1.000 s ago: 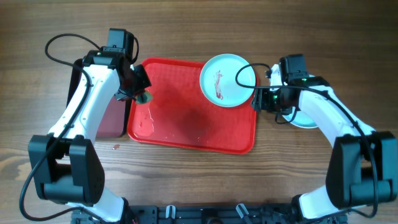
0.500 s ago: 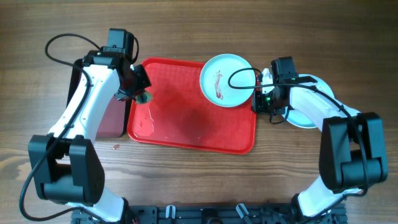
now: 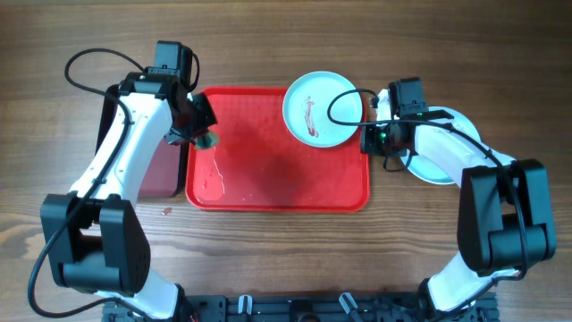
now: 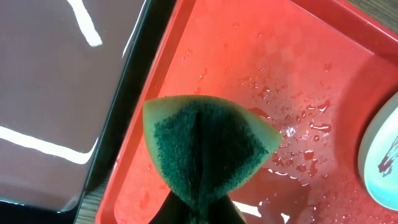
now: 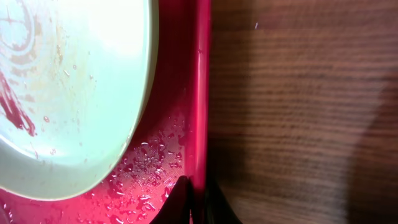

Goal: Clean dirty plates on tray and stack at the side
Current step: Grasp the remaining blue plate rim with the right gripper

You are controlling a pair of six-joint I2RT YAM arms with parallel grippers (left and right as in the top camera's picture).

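Observation:
A pale turquoise plate point(image 3: 320, 109) with a dark red smear lies at the back right corner of the red tray point(image 3: 277, 183), overhanging the tray's far rim. My right gripper point(image 3: 367, 140) is shut on the tray's right rim point(image 5: 200, 93), one finger inside the rim and one outside, just beside the plate point(image 5: 74, 93). A green and yellow sponge point(image 4: 208, 149) is pinched in my left gripper point(image 3: 202, 136), which hangs over the tray's wet left part point(image 4: 298, 81). The plate's edge point(image 4: 382, 162) shows at the right of the left wrist view.
A dark maroon tray point(image 3: 159, 174) with a black rim lies against the red tray's left side. Pale plates point(image 3: 440, 168) sit on the table to the right, partly under my right arm. Water drops lie on the red tray. A small red spot point(image 3: 166, 212) marks the wood.
My right gripper has moved in to the tray's right rim and shut on it. The tray has turned a little and the plate has shifted slightly left. The left arm has stayed still.

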